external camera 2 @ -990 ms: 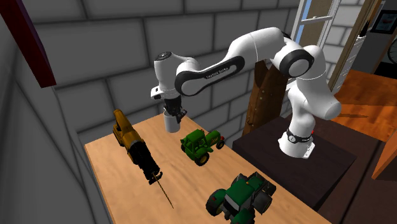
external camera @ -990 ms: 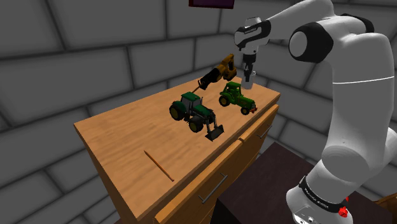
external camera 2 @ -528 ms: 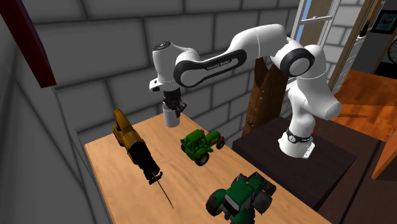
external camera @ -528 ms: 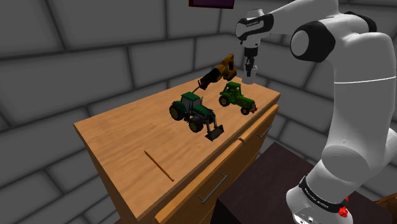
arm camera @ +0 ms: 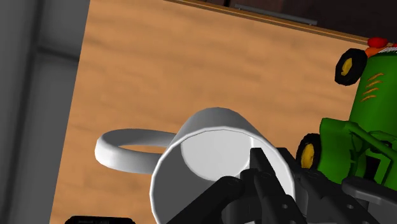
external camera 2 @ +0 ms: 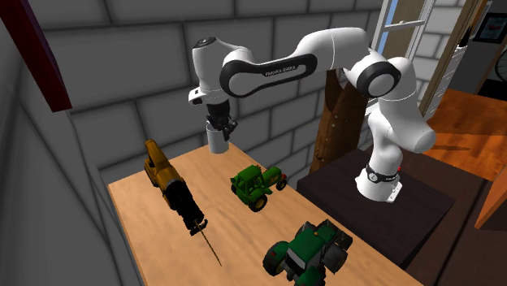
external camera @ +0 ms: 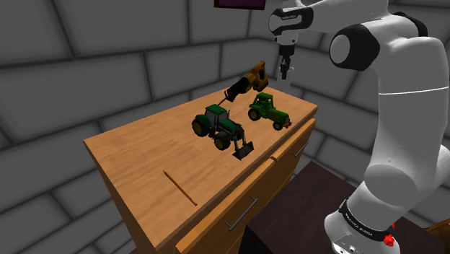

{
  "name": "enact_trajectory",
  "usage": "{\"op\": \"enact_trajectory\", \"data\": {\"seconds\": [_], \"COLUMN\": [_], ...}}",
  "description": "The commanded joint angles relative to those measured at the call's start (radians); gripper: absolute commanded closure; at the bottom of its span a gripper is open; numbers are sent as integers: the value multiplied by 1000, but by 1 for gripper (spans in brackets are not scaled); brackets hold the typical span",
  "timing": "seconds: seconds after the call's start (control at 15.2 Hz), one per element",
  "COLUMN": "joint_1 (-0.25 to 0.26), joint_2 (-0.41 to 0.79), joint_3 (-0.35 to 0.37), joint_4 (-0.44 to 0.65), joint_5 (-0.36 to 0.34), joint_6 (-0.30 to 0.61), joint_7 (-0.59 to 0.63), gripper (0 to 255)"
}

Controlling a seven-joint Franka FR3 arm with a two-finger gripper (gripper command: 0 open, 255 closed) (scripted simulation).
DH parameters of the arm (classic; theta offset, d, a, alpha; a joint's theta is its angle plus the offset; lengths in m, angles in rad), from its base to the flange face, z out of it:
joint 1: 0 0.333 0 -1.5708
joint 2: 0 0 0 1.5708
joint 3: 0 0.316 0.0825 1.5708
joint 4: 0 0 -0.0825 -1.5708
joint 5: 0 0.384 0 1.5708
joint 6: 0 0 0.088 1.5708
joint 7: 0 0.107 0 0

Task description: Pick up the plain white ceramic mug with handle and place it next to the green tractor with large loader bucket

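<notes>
Wooden cabinet point(external camera: 137, 155) with drawers stood against a grey block wall point(external camera: 108, 50). On its top, shoulder view: small green tractor point(external camera: 269, 110) upright near the 2 o'clock corner; yellow-and-black power tool point(external camera: 249, 79) lying at the tractor's 11 o'clock, near but apart; thin wooden stick point(external camera: 179, 187) toward 7 o'clock, well apart from both.

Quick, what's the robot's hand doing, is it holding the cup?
Gripper: shut on the white mug, pinching its rim.

Exterior views oppose, sharing dresser top point(external camera: 144, 159); wrist close.
</notes>
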Motion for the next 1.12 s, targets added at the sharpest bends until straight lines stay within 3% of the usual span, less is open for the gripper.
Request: {"op": "enact_trajectory", "data": {"seconds": [0.0,0.92,0.99,1.06], "joint_1": [-1,-45,-45,-14], "joint_2": [0,75,76,27], "joint_3": [0,0,0,0], "joint_4": [27,341,343,264], "joint_5": [0,20,21,8], "joint_6": [-27,-264,-265,-237], "joint_7": [-1,-24,-24,-4], "gripper": [255,255,255,255]}}
